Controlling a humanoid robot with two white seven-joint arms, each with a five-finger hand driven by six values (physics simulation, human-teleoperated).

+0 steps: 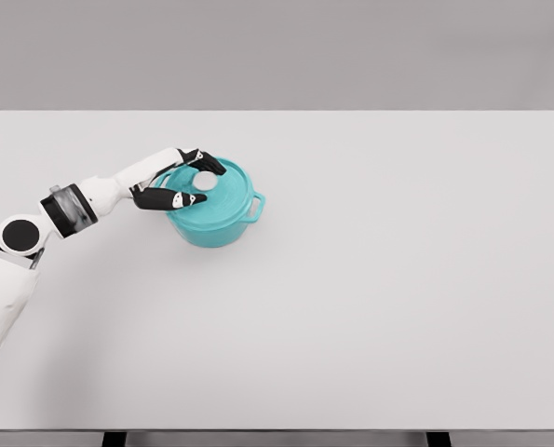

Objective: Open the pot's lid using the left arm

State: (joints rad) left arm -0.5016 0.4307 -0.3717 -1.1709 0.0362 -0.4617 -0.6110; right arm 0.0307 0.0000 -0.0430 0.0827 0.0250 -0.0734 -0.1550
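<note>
The left arm (67,212) comes in from the lower left edge, its white upper part rising along the border, bending at a round black-and-white joint and then reaching up and to the right across the table. The wrist is straight, in line with the forearm. The left hand (172,180) has its dark fingers (179,198) spread apart and extended forward, one group high, one low, with a gap between them.

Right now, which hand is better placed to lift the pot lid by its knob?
Left. The left hand is already over the teal pot, its dark fingers spread on either side of the lid's white knob, not yet closed on it. The right arm is not in view at all.
</note>
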